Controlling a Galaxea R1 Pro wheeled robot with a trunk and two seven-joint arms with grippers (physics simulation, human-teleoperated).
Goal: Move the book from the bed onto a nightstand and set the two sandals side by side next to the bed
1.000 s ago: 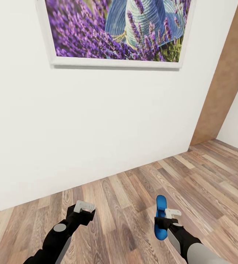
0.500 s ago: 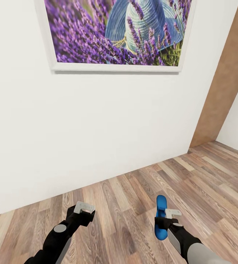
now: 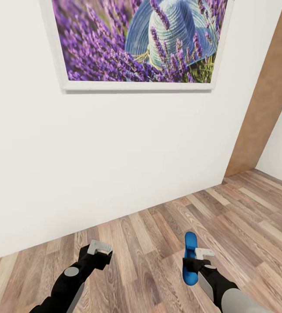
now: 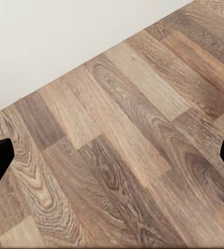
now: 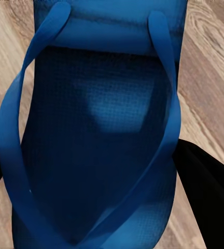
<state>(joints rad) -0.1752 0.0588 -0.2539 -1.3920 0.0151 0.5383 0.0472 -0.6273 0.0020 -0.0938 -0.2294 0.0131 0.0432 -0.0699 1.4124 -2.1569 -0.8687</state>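
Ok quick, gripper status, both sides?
Left gripper: open, holding nothing, above the wood floor.
Right gripper: shut on the blue sandal.

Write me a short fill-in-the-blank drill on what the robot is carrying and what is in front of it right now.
1. The right claw is shut on a blue ____.
2. The left claw holds ____.
3. The picture on the white wall shows purple lavender and a blue ____.
4. The floor is made of ____ planks.

Missing words: sandal; nothing; hat; wood
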